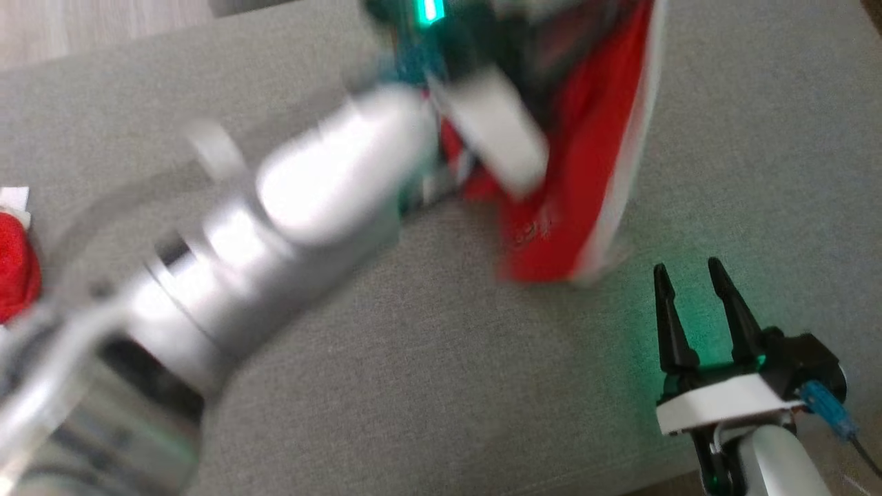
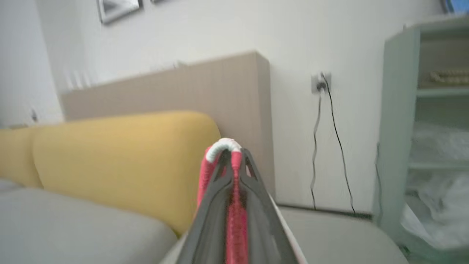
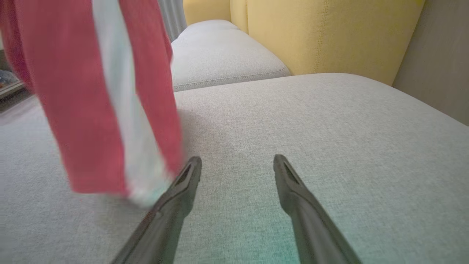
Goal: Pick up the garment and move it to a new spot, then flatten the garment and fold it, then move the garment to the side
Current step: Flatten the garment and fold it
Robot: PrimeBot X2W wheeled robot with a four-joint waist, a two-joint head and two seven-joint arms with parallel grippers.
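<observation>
Garment (image 1: pixel 586 172), red with a white stripe: pinched in left gripper (image 2: pixel 234 154), fingers pressed flat together on a narrow fold, white-trimmed edge poking out past the tips. Nothing else in that grip.

Cloth hangs from there in one long drape above grey seat cushion (image 1: pixel 413 379). Lower hem sits at or just over the cushion surface; contact cannot be told. Left arm and cloth are smeared in head view, so detail is poor there.

Right gripper (image 1: pixel 688 265): fingers spread apart, nothing between them, low over the same cushion toward its near edge, just beside the hanging hem. Yellow backrest (image 3: pixel 329 33) stands along the cushion's far edge.

Judged step: carry to a new spot, flattening not yet begun.

Risks:
- Hold is on a thin fold only; a quick swing could pull it free.
- Hem dragging on the cushion would bunch the cloth and make flattening harder.
- Hem could snag on the open right fingers.
</observation>
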